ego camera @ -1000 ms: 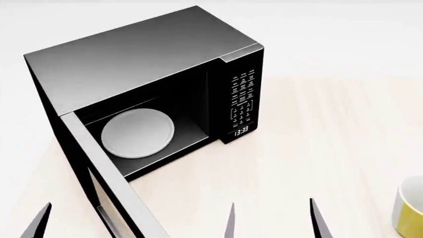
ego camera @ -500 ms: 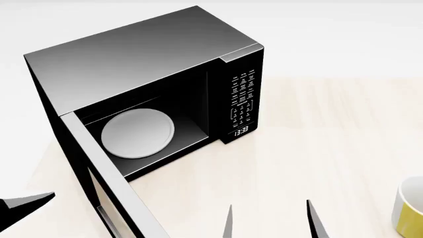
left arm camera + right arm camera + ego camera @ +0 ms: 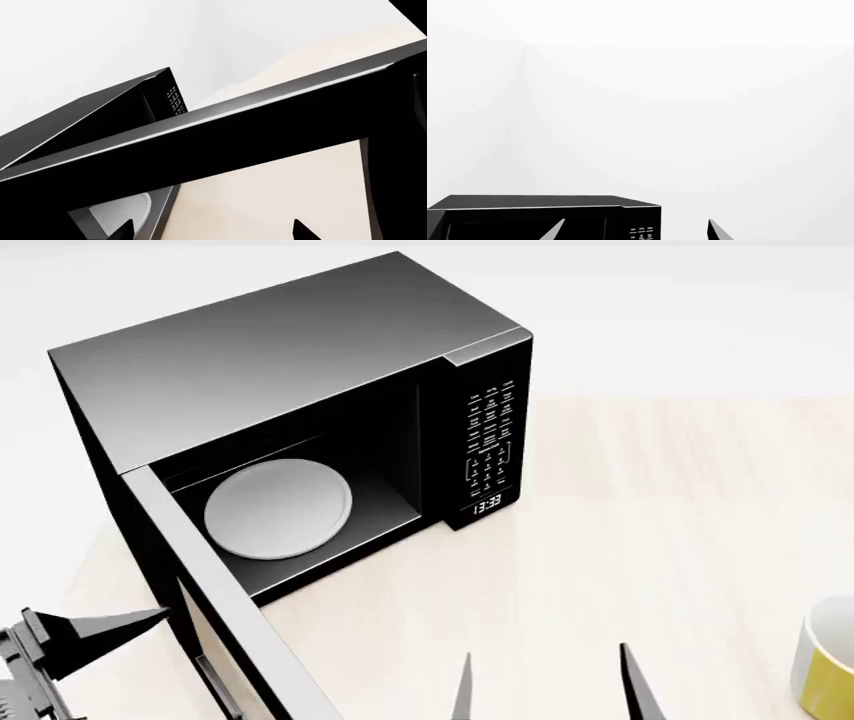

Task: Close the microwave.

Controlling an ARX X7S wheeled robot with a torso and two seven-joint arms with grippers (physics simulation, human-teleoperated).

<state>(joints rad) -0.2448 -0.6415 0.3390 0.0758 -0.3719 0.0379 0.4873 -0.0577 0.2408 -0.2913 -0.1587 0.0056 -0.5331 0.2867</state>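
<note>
Inside, the microwave (image 3: 287, 390) holds a white round turntable plate (image 3: 278, 510) lying flat on its cavity floor, with nothing resting on it. That black box stands at the far left of the pale wooden table (image 3: 641, 540), its door (image 3: 220, 620) swung wide toward the robot so the thin edge faces the head camera. On the strip right of the cavity sits a keypad (image 3: 489, 435) of small white lettering too fine to read, and under it a digital clock (image 3: 487, 504) showing 13:33. At the table's right edge a yellow mug (image 3: 827, 665) with a white inside stands well apart from the microwave; what it contains cannot be told. The left gripper (image 3: 100, 625) hovers just left of the open door, on its outer side, and the left wrist view shows its two tips spread with nothing between them, the door's frame crossing close ahead. The right gripper (image 3: 545, 690) hangs low before the table, fingers parted and grasping nothing.
</note>
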